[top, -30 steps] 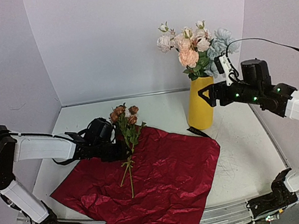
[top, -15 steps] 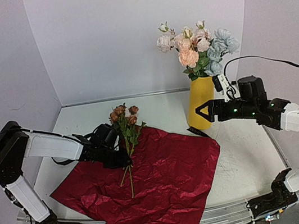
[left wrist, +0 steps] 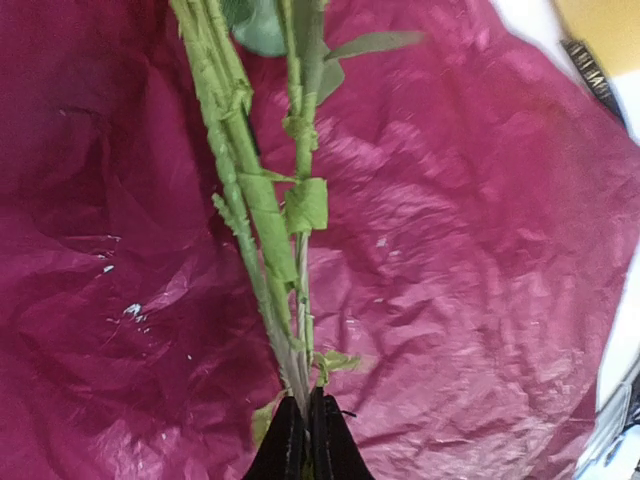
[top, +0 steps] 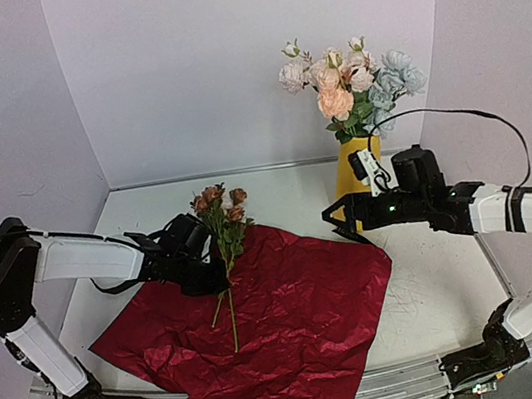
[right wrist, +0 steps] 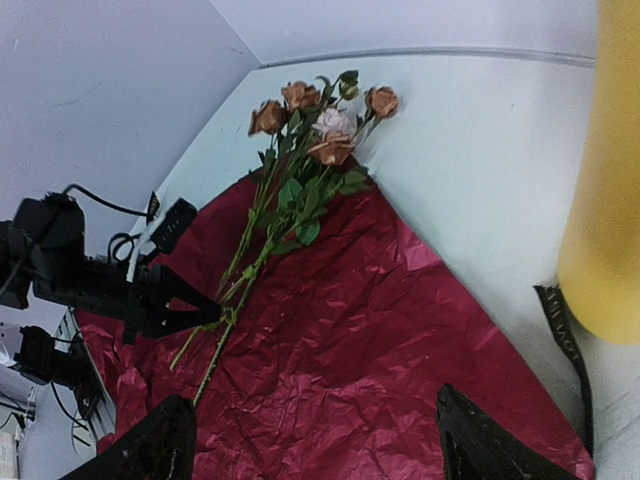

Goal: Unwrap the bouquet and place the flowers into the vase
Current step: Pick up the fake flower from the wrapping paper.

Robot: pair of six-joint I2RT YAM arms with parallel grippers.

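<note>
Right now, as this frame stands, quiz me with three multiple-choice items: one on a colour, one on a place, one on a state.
1. The vase is: A yellow; B white; C blue.
2. The stems of the loose flowers lie: A in the vase; B on the red wrapping sheet; C on bare table.
3. The left hand is: A open above them; B shut on their stems; C out of view.
Answers: A, a plain yellow cylinder; B, the stems run across the crinkled sheet; B, it pinches the stem ends.
</note>
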